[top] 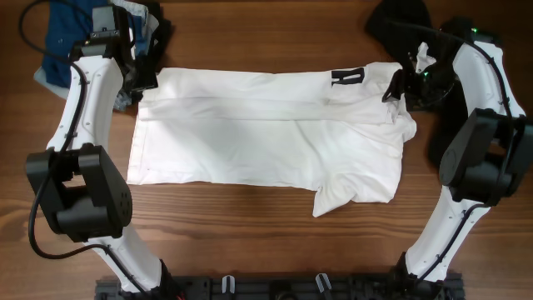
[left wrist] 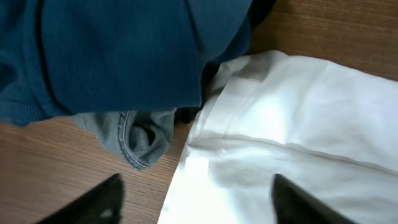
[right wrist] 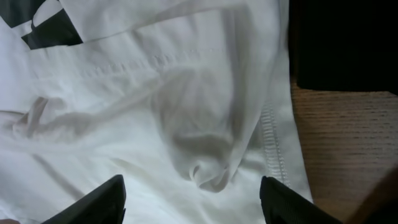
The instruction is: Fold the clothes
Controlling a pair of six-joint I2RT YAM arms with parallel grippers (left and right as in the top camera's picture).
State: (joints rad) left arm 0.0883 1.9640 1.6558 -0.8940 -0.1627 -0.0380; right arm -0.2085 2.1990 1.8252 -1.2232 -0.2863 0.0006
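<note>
Wooden desk [top: 250, 242]: white shirt [top: 250, 133] spread flat mid-desk; blue garment [top: 58, 33], grey garment [left wrist: 140, 134] heaped far left; black garment [top: 400, 21] far right.

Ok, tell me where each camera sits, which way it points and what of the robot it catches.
Overhead: above the table, looking straight down on the white shirt; both arms show, left gripper and right gripper at its two ends.
Left wrist: looks down past its spread fingers at the shirt's corner, blue garment and grey garment.
Right wrist: looks down past its spread fingers at rumpled shirt, black lettering, black garment.
Shared: all three show the shirt.
</note>
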